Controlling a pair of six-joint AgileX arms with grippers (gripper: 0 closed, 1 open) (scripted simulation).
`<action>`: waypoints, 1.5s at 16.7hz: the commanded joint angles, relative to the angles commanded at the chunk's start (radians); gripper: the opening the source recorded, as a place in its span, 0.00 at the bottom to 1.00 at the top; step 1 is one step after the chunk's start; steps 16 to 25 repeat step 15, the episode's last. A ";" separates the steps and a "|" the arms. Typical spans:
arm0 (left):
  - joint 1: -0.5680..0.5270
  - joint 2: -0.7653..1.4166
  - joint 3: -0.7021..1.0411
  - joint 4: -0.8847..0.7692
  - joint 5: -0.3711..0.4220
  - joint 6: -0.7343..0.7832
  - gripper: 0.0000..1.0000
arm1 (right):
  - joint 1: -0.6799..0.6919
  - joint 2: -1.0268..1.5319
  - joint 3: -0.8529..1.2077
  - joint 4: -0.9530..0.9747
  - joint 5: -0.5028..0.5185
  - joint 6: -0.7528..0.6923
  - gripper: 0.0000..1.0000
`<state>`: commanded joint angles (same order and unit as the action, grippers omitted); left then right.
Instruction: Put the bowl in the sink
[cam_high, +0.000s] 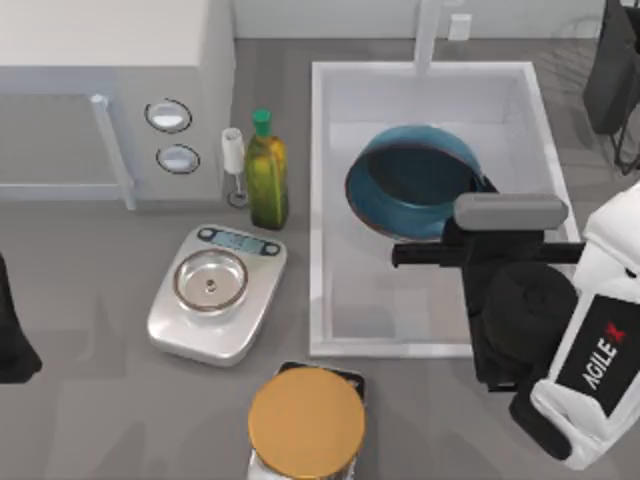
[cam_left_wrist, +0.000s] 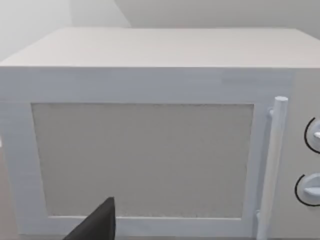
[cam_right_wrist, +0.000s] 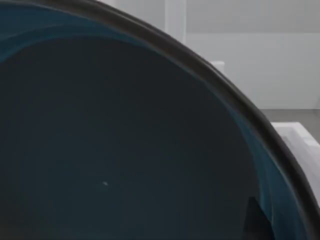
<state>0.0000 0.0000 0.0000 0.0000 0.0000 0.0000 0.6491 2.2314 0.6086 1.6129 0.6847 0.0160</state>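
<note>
The bowl (cam_high: 410, 180), deep, dark teal with a thin dark rim, sits tilted inside the white sink (cam_high: 320, 200). The right gripper (cam_high: 478, 205) is at its near edge; whether it grips cannot be told. The left arm is parked facing the microwave (cam_left_wrist: 145, 150).

"AGILE X" lettering on black panel of right arm (cam_high: 600, 350)
</note>
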 joint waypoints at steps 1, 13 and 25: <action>0.000 0.000 0.000 0.000 0.000 0.000 1.00 | 0.000 0.000 0.000 0.000 0.000 0.000 0.38; 0.000 0.000 0.000 0.000 0.000 0.000 1.00 | 0.000 0.000 0.000 0.000 0.000 0.000 1.00; 0.000 0.000 0.000 0.000 0.000 0.000 1.00 | 0.000 0.000 0.000 0.000 0.000 0.000 1.00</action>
